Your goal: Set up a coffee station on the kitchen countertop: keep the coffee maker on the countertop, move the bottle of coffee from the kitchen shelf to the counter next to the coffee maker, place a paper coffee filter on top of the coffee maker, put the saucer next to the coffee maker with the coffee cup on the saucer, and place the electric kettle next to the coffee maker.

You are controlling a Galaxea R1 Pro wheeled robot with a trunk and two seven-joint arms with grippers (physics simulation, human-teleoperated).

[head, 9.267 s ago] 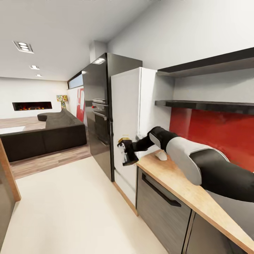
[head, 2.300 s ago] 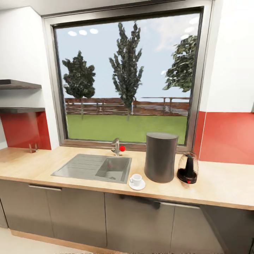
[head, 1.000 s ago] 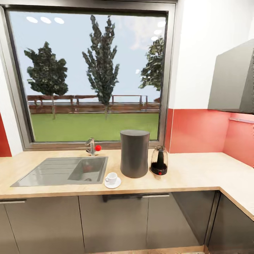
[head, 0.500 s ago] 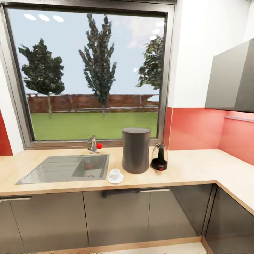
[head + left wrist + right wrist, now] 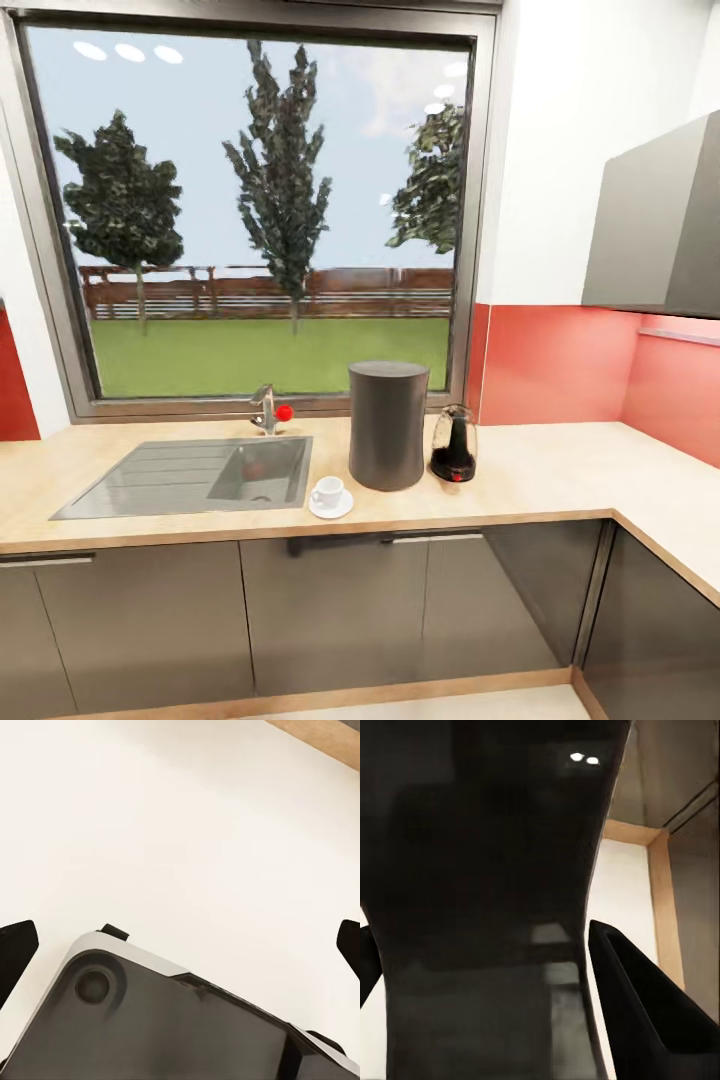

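Note:
On the wooden countertop (image 5: pixel 540 480) under the window stands a tall dark grey cylinder, the coffee maker (image 5: pixel 388 425). To its right is a small glass-bodied electric kettle (image 5: pixel 453 443) with a black core and a red button. To its left a white coffee cup (image 5: pixel 327 491) sits on a white saucer (image 5: pixel 330 507). In the right wrist view my right gripper (image 5: pixel 495 982) is shut on a dark, curved object, apparently the bottle of coffee (image 5: pixel 487 870). In the left wrist view my left gripper (image 5: pixel 180 949) is open, its fingertips wide apart over pale floor.
A steel sink (image 5: pixel 190 477) with a faucet (image 5: pixel 265 408) lies left of the cup. A grey wall cabinet (image 5: pixel 655 235) hangs at the upper right, where the counter turns a corner. Grey cabinet fronts (image 5: pixel 330 610) run below, and part of my own base (image 5: pixel 150 1020) shows under the left gripper.
The head view has swung from the fridge and shelves round to the window counter, and barely shifted in the last half second. The things on the counter have not moved.

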